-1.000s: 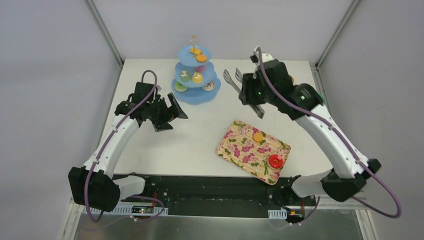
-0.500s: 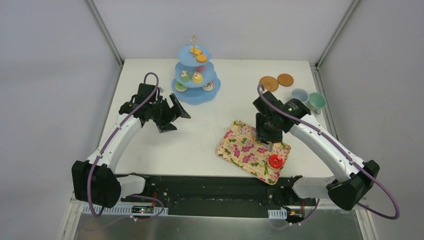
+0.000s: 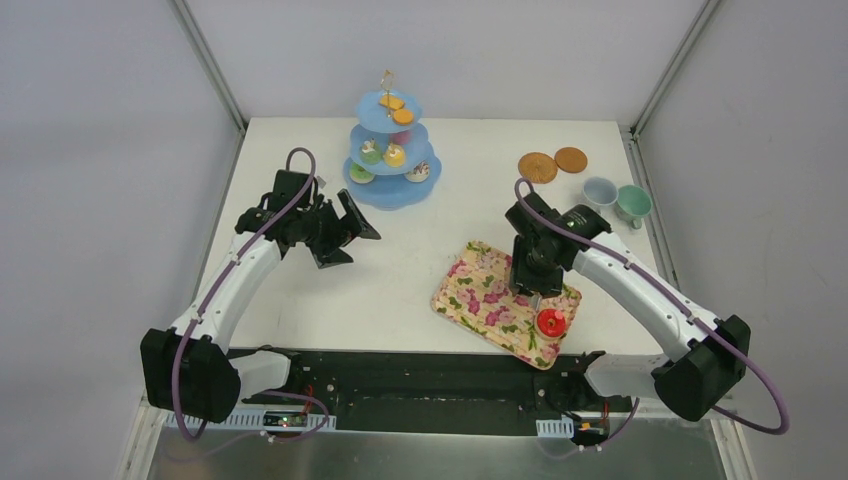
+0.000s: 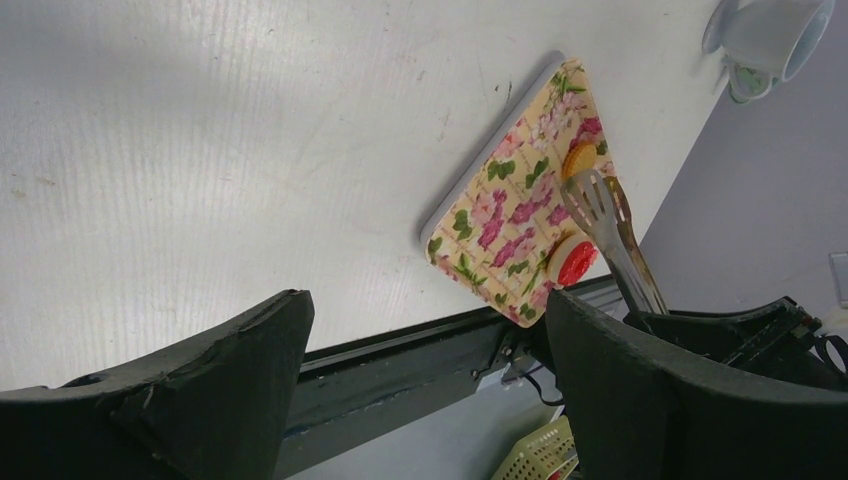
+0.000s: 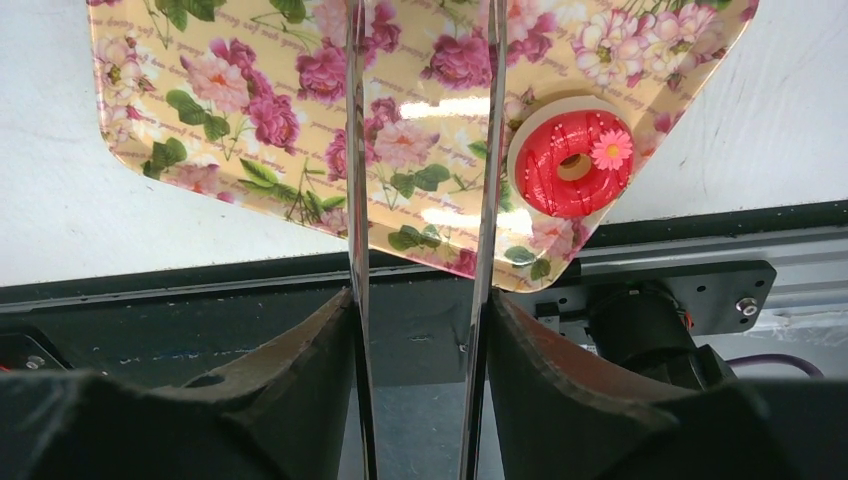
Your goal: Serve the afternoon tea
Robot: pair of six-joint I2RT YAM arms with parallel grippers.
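Note:
The right gripper point(image 3: 528, 285) is shut on metal tongs point(image 5: 355, 150) and hangs over the flowered tray point(image 3: 478, 300). The tongs' tips are next to an orange biscuit, and a red iced donut point(image 3: 550, 322) is on the tray's near corner, which also shows in the right wrist view point(image 5: 572, 170). In the left wrist view the orange biscuit point(image 4: 578, 158) lies on the tray just beyond the tongs point(image 4: 610, 220). A blue three-tier stand point(image 3: 392, 192) at the back holds orange biscuits point(image 3: 397, 110), cupcakes point(image 3: 385, 153) and a green donut point(image 3: 361, 173). The left gripper point(image 3: 345, 230) is open and empty, left of the stand.
Two brown woven coasters point(image 3: 538, 166) lie at the back right. A pale blue cup point(image 3: 600, 190) and a green cup point(image 3: 632, 203) stand beside them. The tray's near corner reaches the table's front edge.
The right arm has swung with the tongs from the back of the table down over the tray, uncovering the coasters and cups. The left arm has barely moved.

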